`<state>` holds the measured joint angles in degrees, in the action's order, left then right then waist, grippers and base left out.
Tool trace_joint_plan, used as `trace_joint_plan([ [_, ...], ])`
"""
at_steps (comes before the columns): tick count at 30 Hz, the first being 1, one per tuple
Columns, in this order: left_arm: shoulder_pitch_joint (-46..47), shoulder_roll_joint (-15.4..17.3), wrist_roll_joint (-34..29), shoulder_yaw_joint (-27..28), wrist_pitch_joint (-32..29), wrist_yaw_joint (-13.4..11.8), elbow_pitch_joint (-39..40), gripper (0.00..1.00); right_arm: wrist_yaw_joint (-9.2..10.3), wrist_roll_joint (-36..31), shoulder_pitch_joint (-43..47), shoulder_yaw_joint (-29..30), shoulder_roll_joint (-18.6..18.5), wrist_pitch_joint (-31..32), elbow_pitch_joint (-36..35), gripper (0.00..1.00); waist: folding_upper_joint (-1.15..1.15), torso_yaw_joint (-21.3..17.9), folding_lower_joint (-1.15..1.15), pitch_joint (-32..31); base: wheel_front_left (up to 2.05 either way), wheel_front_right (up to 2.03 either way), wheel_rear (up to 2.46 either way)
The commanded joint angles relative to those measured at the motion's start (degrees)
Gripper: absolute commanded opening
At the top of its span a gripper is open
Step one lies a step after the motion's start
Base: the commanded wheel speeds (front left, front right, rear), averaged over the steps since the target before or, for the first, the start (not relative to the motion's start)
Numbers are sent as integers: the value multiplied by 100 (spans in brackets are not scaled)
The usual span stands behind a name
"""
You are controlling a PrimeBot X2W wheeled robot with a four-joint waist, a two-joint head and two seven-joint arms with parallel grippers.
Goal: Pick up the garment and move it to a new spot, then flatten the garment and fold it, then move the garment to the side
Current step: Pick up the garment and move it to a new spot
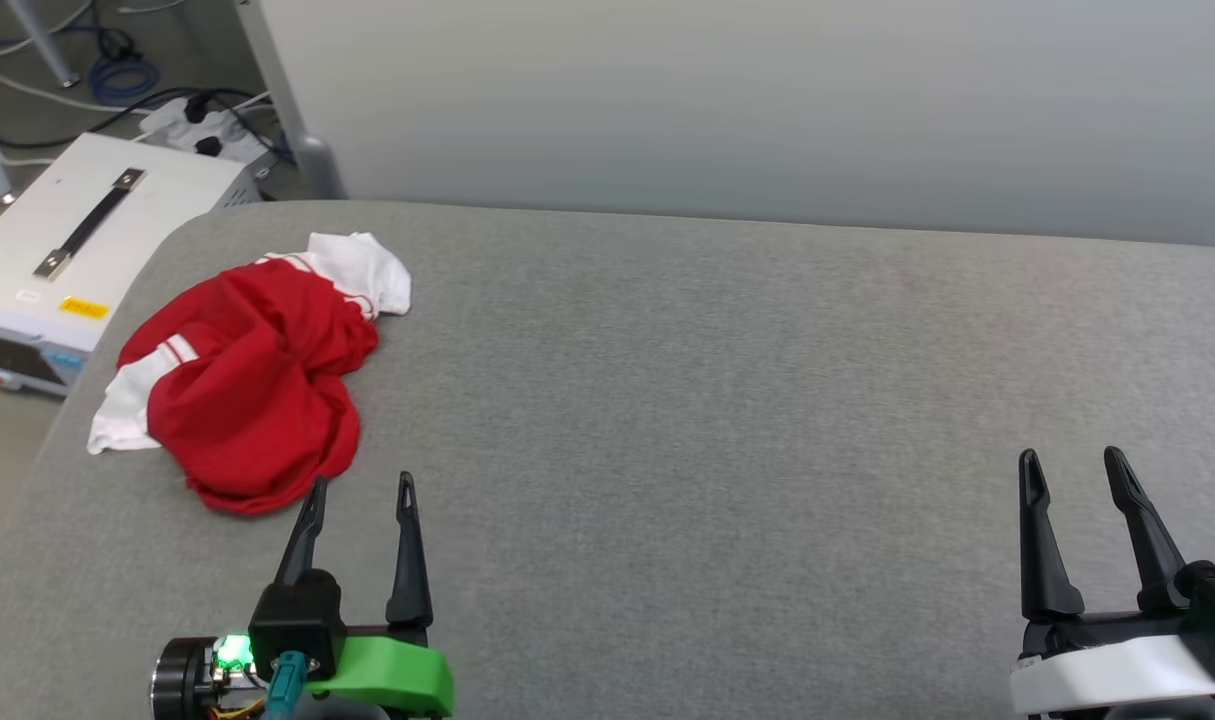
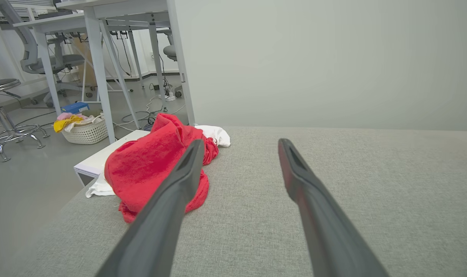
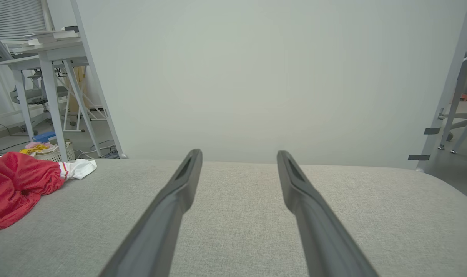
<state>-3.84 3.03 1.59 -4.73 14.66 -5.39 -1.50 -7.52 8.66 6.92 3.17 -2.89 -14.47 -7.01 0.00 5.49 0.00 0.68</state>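
Observation:
The garment [image 1: 247, 380] is a red T-shirt with white sleeves, lying crumpled in a heap at the far left of the grey cloth-covered table [image 1: 717, 400]. My left gripper [image 1: 361, 485] stands open just in front of the heap's near edge, its left fingertip almost at the red cloth, holding nothing. In the left wrist view the garment [image 2: 148, 165] lies ahead and left, partly behind the left finger [image 2: 179, 181]. My right gripper [image 1: 1072, 460] is open at the lower right, far from the garment [image 3: 18, 184], over bare table.
A white box with a dark handle [image 1: 77, 240] stands on the floor past the table's left edge, with cables behind it. A pale wall panel [image 1: 767, 100] runs along the table's far edge. On the floor sits a white laundry basket [image 2: 85, 129] beside desk legs.

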Motion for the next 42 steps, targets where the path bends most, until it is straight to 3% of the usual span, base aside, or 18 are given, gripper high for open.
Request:
trace_joint_plan([
  [1,100,-15,25,25,34,-33,-7,100,3,-35,-21,5,2,-52,-34,100,0,260,0,87,0,0,0],
  [27,147,-15,357,351,34,-136,-69,100,3,-169,-131,-255,2,-52,-111,100,0,2141,0,257,0,0,0],
  [42,109,-15,483,404,34,-168,-153,100,3,-200,-139,-319,2,-52,-98,100,0,2339,0,278,0,0,0],
])
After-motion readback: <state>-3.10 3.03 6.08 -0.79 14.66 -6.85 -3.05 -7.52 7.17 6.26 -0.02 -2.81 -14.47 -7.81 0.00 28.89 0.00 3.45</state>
